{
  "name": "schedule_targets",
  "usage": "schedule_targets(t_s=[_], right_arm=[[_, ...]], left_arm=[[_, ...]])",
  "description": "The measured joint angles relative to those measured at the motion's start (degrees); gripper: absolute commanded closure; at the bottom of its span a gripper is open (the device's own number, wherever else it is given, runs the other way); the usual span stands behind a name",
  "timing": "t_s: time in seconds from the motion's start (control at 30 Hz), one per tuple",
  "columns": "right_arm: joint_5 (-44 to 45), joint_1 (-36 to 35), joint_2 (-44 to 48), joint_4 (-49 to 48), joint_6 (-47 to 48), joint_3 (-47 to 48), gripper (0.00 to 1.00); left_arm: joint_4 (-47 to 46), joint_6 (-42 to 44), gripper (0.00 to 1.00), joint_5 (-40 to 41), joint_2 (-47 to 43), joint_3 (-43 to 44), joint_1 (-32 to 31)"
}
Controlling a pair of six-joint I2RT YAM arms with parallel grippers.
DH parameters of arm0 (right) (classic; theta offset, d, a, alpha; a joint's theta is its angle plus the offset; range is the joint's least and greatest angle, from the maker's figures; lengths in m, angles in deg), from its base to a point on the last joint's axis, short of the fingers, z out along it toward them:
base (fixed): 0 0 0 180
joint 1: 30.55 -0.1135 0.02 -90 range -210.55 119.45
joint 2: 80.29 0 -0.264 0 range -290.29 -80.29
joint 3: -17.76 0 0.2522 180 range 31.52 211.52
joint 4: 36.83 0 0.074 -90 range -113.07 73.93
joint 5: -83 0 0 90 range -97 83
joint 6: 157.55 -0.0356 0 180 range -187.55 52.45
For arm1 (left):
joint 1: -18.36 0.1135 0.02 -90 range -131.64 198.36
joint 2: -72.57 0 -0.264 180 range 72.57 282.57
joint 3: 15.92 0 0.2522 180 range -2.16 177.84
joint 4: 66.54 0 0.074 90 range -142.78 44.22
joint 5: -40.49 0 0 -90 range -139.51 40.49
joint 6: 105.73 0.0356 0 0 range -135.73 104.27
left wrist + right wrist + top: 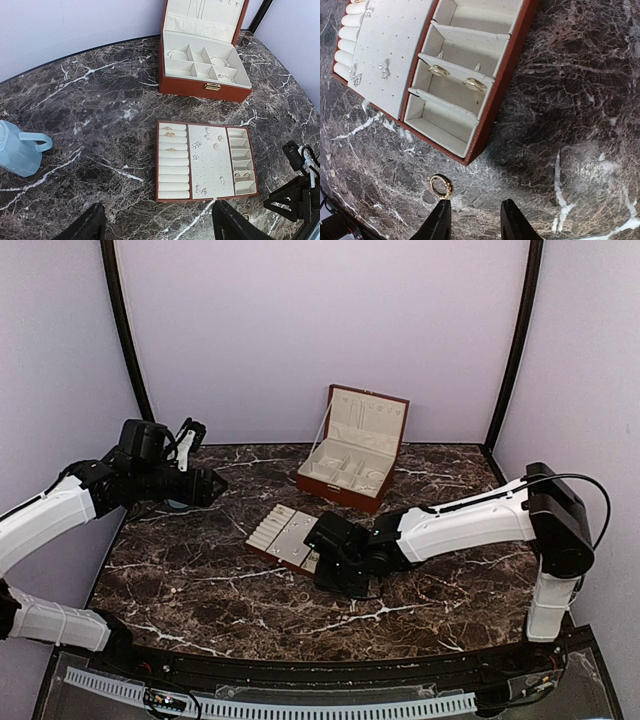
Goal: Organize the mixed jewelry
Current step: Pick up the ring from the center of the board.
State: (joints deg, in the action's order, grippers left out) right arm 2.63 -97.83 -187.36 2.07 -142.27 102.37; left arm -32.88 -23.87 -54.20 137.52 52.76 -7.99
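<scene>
A small gold ring (pixel 440 186) of the mixed jewelry lies on the marble, just off the corner of the flat compartment tray (pixel 495 100). My right gripper (pixel 474 210) is open low over the table. Its left fingertip (pixel 441 212) is just above the ring's near edge, and nothing lies between the fingers. In the tray (pixel 207 167), gold rings (pixel 169 133) sit in the roll slots, sparkly earrings (pixel 197 145) on the pad, and gold pieces (pixel 455 77) in a side compartment. My left gripper (pixel 157 225) hangs open and empty, high above the table's left part (pixel 205 485).
The red-brown hinged box (pixel 205 87) stands open behind the tray, with bracelets in its cream compartments. A blue cup (pixel 20 150) stands at the far left of the table. The right arm (pixel 460 520) reaches across the table's right half.
</scene>
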Motion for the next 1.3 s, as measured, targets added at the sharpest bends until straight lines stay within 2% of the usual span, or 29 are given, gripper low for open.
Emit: schedule_targets(t_s=[0.2,0.6,1.3], right_arm=[[-0.5,-0.02,-3.32,2.43,-0.83,3.72,0.63],[-1.03,-0.26,-8.76,7.04,0.31,11.43,0.68],[-3.87,-1.66,-15.74,13.73,2.84,20.31,0.81]], left_arm=[[0.39,0.5,0.24,1.33,0.0,-0.39,0.0],[0.39,1.05,0.23,2.4,-0.09,-0.57,0.0],[0.39,1.31,0.22,2.62,-0.31,-0.66,0.0]])
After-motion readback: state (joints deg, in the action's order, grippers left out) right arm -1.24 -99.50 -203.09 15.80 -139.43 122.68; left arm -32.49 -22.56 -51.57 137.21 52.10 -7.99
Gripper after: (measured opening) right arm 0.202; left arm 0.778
